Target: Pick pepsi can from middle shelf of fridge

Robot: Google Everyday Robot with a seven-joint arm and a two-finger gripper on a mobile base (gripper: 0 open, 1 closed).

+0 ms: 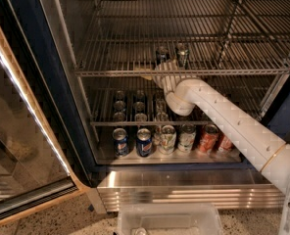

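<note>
The fridge [35, 67] stands open with its dark blue frame at the left. On the middle shelf [223, 72] two cans stand side by side. The left one is the dark pepsi can [162, 53]. The right one is a pale silver-green can [182, 53]. My white arm comes up from the lower right. My gripper [162, 70] is at the shelf's front rail, right in front of the pepsi can and hiding its lower part. I cannot tell whether it touches the can.
The lower rack holds several cans: blue ones [144, 141] at the left, pale ones [167, 138] in the middle, orange-red ones [208, 137] at the right. The glass door [17, 146] hangs open at the left. A clear plastic bin [169, 222] sits on the floor below.
</note>
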